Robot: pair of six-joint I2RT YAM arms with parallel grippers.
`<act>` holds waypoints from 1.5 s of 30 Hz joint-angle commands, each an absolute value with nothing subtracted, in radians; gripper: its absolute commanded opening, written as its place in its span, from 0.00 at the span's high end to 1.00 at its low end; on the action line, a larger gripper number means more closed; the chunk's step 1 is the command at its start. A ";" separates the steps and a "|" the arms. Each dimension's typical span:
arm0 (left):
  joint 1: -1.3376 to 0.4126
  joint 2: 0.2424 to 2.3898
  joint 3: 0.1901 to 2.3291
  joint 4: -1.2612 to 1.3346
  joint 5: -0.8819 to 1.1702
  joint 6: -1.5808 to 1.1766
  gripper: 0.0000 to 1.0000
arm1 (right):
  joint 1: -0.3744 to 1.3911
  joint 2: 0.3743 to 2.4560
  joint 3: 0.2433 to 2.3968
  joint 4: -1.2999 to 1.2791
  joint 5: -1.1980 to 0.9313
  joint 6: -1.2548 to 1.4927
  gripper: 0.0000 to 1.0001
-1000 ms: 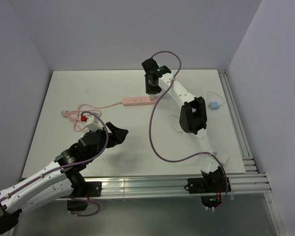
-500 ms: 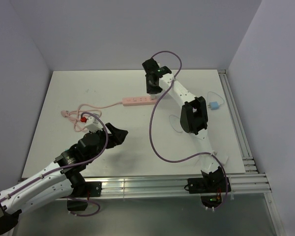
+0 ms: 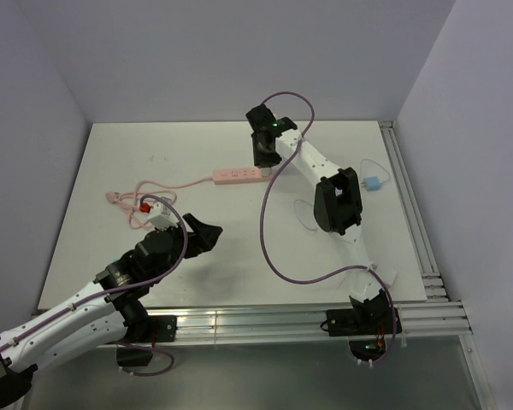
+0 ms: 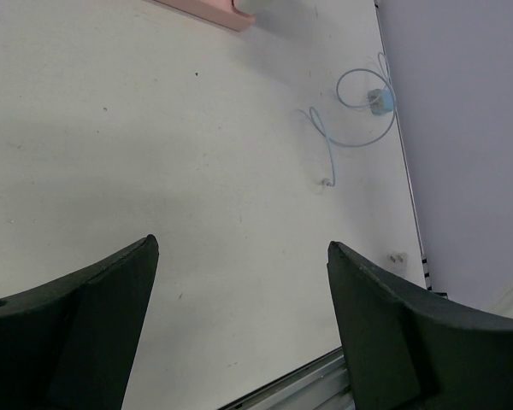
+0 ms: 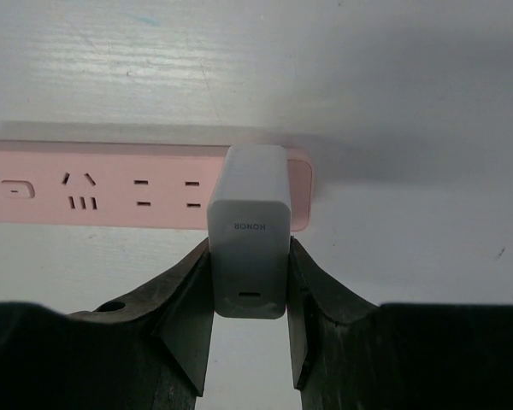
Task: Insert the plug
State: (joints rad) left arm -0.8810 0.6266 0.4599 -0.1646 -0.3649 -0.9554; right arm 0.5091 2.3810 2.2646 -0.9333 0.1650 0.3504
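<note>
1. The plug (image 3: 374, 184) is lying on the bench (image 3: 154, 154) at its right side, well apart from the strip (image 3: 238, 175), and nothing is touching it.
2. Its thin cable (image 4: 327, 149) is looping around it and trailing toward the bench's middle.
3. The right gripper (image 5: 250, 248) is clamping a white charger (image 5: 249, 213) by its two flat sides, right over the strip's end. Whether the charger's pins are seated cannot be told.
4. The left gripper (image 4: 239, 248) is hovering over the near bench with its fingers spread wide, holding nothing.
5. The plug is looking small, light and rigid, so it is likely to skid or tip when nudged. Its smooth shell is probably calling for a firm, square pinch.
6. Taking it across the body's two flat sides is looking best, with the pins left free and pointing away from the fingers.
7. The cable is looking soft and springy. It is likely to drag and twist the plug during a lift, so gripping the cable itself is looking unwise.
</note>
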 commanded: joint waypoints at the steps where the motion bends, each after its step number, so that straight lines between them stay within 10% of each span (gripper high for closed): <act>1: -0.881 0.618 0.454 -0.133 -0.371 -0.950 0.15 | 0.522 2.355 2.246 -0.971 0.152 0.351 1.00; 32: -0.881 0.612 0.446 -0.144 -0.379 -0.957 0.15 | 0.514 2.454 2.033 -0.861 0.133 0.405 1.00; 45: -0.881 0.623 0.486 -0.195 -0.365 -0.971 0.15 | 0.511 2.608 2.310 -1.061 0.058 0.339 1.00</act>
